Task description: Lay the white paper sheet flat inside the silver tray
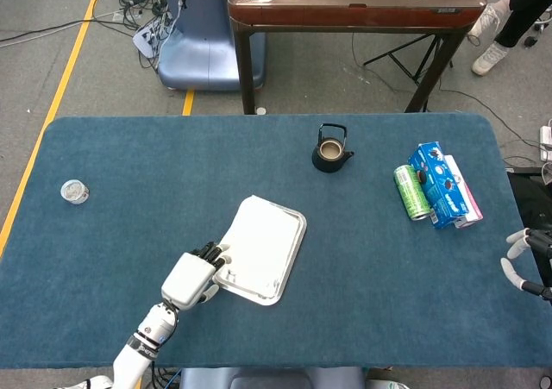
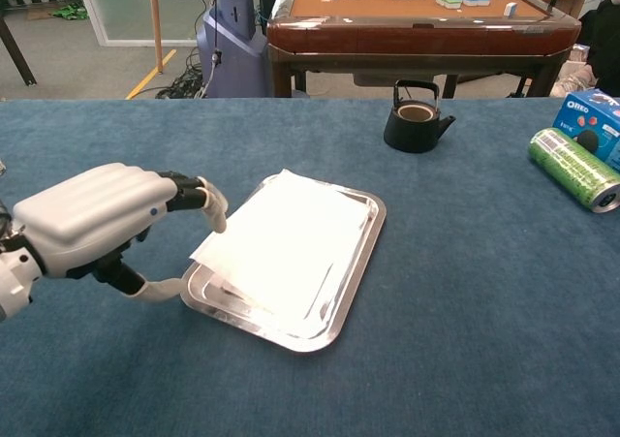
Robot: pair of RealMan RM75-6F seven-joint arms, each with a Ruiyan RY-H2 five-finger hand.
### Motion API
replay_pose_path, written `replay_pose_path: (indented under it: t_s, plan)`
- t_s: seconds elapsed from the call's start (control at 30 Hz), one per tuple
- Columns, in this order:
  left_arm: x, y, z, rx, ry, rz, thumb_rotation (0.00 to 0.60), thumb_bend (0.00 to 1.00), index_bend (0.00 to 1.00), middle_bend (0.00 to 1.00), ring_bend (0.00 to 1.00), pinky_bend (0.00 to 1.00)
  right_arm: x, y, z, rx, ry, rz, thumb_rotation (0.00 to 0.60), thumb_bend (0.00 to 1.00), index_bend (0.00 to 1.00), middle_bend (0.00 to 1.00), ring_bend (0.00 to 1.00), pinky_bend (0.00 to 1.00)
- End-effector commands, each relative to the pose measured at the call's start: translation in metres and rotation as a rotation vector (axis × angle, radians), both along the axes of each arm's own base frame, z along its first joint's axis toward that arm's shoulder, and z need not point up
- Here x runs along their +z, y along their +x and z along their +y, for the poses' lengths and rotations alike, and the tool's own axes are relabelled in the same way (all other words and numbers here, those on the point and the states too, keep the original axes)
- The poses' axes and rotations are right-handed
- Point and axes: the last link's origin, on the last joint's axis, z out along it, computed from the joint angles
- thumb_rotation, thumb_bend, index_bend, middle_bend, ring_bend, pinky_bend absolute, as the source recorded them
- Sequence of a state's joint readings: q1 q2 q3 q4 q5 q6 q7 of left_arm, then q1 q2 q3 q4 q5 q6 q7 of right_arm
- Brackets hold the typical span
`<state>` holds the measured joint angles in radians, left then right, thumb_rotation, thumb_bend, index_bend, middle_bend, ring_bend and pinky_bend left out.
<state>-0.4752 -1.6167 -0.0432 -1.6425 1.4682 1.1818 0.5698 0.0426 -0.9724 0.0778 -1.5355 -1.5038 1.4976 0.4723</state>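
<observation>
A white paper sheet [image 2: 286, 238] lies over a rectangular silver metal tray [image 2: 355, 270], its near-left edge inside the rim just beside the robot's white left hand [image 2: 97, 219], fingers curled, holding nothing. The right hand [image 1: 526, 260], loosely spread and holding nothing, sits well apart at the edge of the blue-covered desk [image 1: 388, 294].

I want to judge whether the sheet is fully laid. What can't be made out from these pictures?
- Tray floor, both views: covered by the white paper sheet.
- Left hand contact with the sheet: chest view, fingertips show, but not whether they touch it.
- Right hand: head view, cut off by the right edge.
- Small round thing: head view, too small.
</observation>
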Motion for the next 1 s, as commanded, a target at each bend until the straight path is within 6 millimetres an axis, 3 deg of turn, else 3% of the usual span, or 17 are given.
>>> replay_pose_path:
  t_s: [0.03,0.07,0.2,0.3,0.5,1.0]
  plan:
    - [0.007,0.001,0.003,-0.008,-0.034,0.062,0.6,0.25,0.25,0.77,0.65,0.91,-0.001,0.0,0.0,0.0,0.003,0.002,0.6,0.33,0.57,0.43,0.3,0.16]
    - [0.009,0.002,0.004,-0.014,-0.044,0.075,0.6,0.27,0.25,0.85,0.72,0.96,-0.001,0.0,0.0,0.0,0.003,0.004,0.6,0.33,0.57,0.43,0.3,0.16]
    - [0.01,0.006,0.005,-0.019,-0.082,0.093,0.6,0.41,0.24,1.0,0.86,1.0,-0.002,0.001,0.0,0.0,0.005,0.006,0.6,0.33,0.57,0.43,0.3,0.16]
    - [0.01,0.01,0.008,-0.022,-0.112,0.112,0.6,0.5,0.23,1.0,0.92,1.0,-0.002,0.001,-0.001,0.0,0.006,0.006,0.6,0.33,0.57,0.43,0.3,0.16]
    - [0.011,0.022,0.015,-0.013,-0.147,0.151,0.6,0.57,0.22,1.0,0.95,1.0,-0.001,0.0,-0.001,-0.004,0.004,0.005,0.6,0.33,0.57,0.43,0.3,0.16]
    - [-0.007,0.038,0.033,0.014,-0.23,0.251,0.6,0.59,0.22,1.0,0.94,1.0,0.002,-0.002,0.0,-0.009,-0.006,-0.004,0.6,0.33,0.57,0.43,0.3,0.16]
